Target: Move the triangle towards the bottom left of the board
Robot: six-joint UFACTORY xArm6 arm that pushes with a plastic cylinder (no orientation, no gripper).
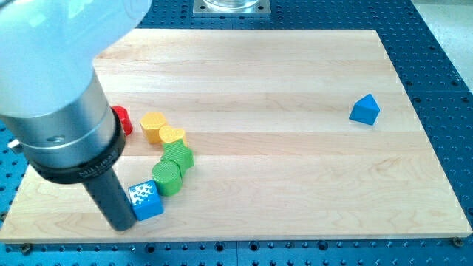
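The blue triangle (365,109) lies alone near the view's right edge of the wooden board (295,177), slightly above mid-height. My tip (123,225) rests at the view's bottom left, just left of a blue cube (145,200) and touching or nearly touching it. The tip is far from the triangle, across the whole board.
A cluster sits at the view's left: a red block (123,120) partly hidden behind the arm, a yellow hexagon-like block (153,125), a yellow heart (172,136), a green star-like block (179,155) and a green cylinder (168,176). The large arm body (59,96) covers the top left corner.
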